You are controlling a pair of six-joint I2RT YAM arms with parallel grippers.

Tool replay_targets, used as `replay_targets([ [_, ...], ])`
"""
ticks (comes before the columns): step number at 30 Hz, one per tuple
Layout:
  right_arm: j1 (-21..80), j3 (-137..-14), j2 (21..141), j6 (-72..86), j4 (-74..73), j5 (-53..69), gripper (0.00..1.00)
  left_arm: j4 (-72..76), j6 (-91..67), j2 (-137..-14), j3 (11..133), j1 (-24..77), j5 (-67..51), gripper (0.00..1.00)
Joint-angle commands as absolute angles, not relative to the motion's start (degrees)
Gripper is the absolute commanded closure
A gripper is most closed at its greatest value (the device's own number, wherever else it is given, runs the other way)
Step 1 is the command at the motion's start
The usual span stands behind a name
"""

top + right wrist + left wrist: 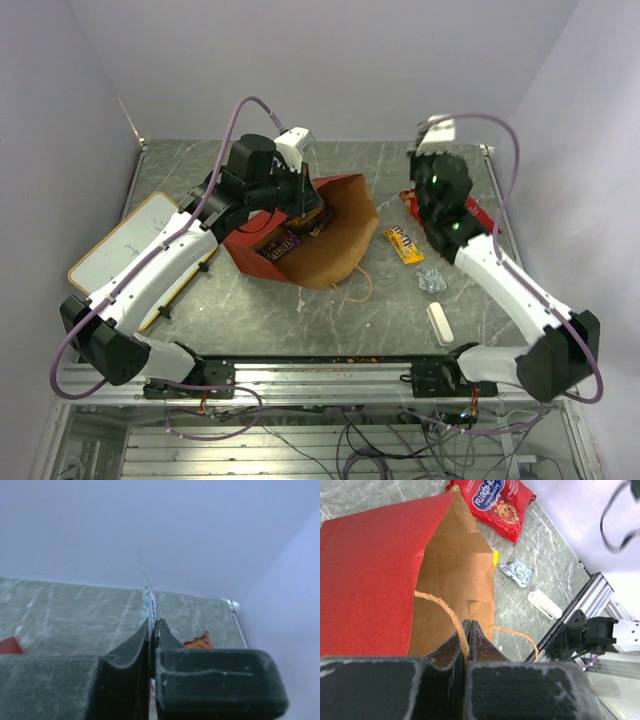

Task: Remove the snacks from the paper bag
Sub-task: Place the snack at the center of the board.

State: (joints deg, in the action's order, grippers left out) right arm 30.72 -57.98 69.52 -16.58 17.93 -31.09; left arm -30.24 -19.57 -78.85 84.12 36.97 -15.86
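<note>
Bag (340,235) lying at centre of the table (185,170).
Left gripper (468,626) pinches the bag's handle; red packet (500,500) sits to its right, under the right arm (500,270); right gripper (151,626), upper right, clamps a thin wrapper (147,595); purple candy (281,243) shows inside the bag.

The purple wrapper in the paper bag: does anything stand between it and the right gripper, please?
Nothing covers the purple wrapper in the paper bag's open mouth. The left gripper pinches the handle close by, though, and the right gripper is shut on a thin wrapper.
</note>
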Motion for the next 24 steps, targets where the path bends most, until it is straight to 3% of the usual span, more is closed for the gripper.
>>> replay_targets([
  [1, 19.0, -69.5, 77.3, 11.9, -2.8, -27.7, 1.00, -30.1, -20.3, -77.5, 83.3, 36.7, -15.9, 0.93],
  [13, 9.9, -67.3, 93.6, 32.5, 4.7, 11.2, 1.00, -30.0, -20.6, -78.5, 83.5, 36.7, -17.2, 0.93],
  [24, 9.2, -69.7, 108.6, 39.5, 6.1, 10.9, 1.00, -29.8, -19.6, -79.7, 84.7, 36.7, -18.3, 0.93],
])
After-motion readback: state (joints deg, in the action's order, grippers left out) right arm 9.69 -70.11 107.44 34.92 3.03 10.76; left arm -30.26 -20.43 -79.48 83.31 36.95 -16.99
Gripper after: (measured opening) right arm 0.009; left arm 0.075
